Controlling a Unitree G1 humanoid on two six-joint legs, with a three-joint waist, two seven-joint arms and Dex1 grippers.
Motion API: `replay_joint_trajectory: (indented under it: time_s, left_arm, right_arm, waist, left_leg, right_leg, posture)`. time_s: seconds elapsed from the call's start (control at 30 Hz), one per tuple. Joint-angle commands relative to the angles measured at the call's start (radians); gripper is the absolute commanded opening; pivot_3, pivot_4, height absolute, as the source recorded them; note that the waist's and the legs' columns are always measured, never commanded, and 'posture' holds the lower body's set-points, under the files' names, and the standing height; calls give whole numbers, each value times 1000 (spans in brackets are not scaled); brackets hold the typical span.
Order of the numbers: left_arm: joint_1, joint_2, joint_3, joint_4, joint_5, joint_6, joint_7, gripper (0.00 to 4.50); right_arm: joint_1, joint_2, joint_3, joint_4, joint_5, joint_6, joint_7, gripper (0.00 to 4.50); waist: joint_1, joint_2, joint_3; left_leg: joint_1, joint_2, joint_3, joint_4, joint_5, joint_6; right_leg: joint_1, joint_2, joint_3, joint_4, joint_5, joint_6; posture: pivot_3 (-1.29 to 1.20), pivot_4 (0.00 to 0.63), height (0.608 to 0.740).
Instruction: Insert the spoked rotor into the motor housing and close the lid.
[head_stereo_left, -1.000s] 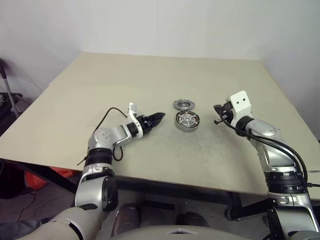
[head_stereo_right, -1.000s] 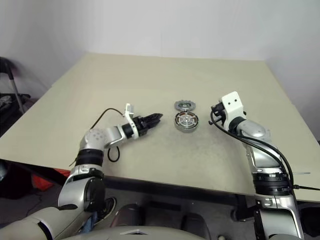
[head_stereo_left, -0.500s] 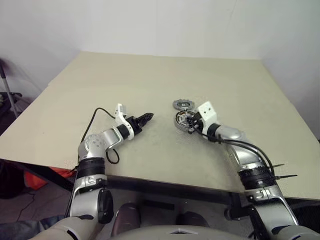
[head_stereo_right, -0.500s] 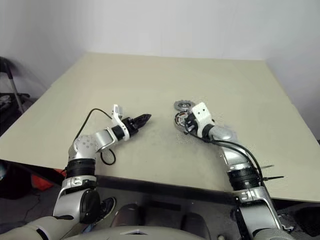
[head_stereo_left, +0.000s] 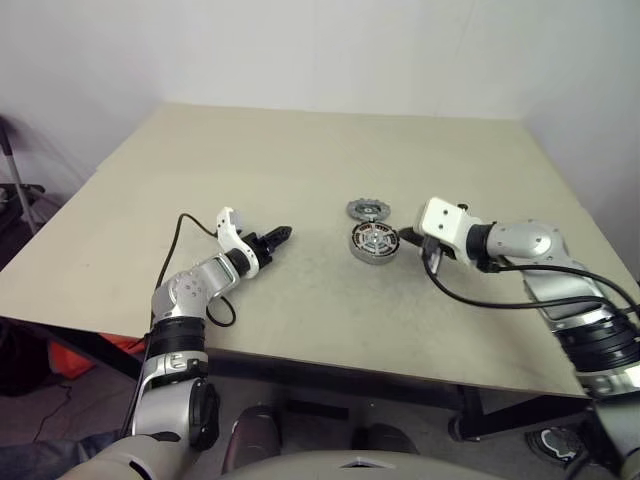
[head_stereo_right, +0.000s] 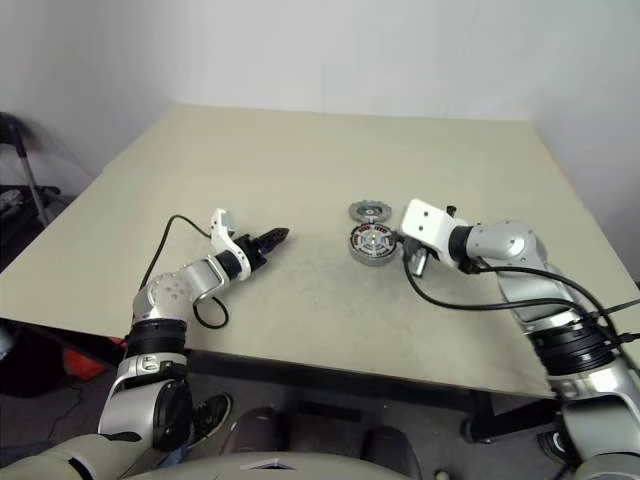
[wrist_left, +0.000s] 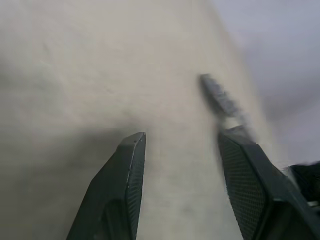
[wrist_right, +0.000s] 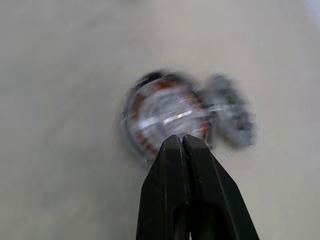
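Left eye view, housing: round silver-grey motor housing with copper coils and the silver-spoked rotor seated inside, mid beige surface.
Lid: scalloped dull-grey disc, touching the housing's far edge.
Right pincer: closed, empty, just beside the housing.
Left pincer: parted, empty, well apart.

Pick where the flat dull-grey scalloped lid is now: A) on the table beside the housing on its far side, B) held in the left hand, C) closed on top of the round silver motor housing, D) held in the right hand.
A: the flat dull-grey scalloped lid lies on the beige table right behind the round silver motor housing with copper coils; the left hand is open and empty, and the right hand is shut on nothing.
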Motion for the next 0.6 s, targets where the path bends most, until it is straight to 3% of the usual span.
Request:
replay_joint_trajectory:
  time_s: [0.03,0.2,0.4,0.6]
  left_arm:
    - [5,27,-68,12,84,-104,-40,2449]
    - [31,26,-87,9,107,-145,-47,2449]
    - [107,1,-88,-68,99,-140,-16,2449]
    - [146,0,-92,-105,102,-130,3,2449]
  right_arm:
    - [-100,-30,70,95,-83,-195,120,570]
    - [-226,34,146,281,-200,-355,120,2175]
    - [-335,136,189,506,-278,-497,99,2175]
    - [-351,195,187,597,-295,-533,97,2175]
  waist:
    - [-5,0,0]
    - [-9,0,0]
    - [-29,0,0]
    - [-34,0,0]
  left_leg:
    - [0,0,0,0,0,0]
    - [0,0,0,3,0,0]
    - [-1,0,1,5,-1,2]
    - [-4,1,1,12,-3,11]
  right_leg:
    - [-1,0,0,1,0,0]
    - [-1,0,0,3,1,-1]
    - [-1,0,0,4,1,-2]
    - [-1,0,0,4,0,-2]
  posture:
    - [0,0,740]
    - [0,0,740]
    - [0,0,740]
    - [0,0,740]
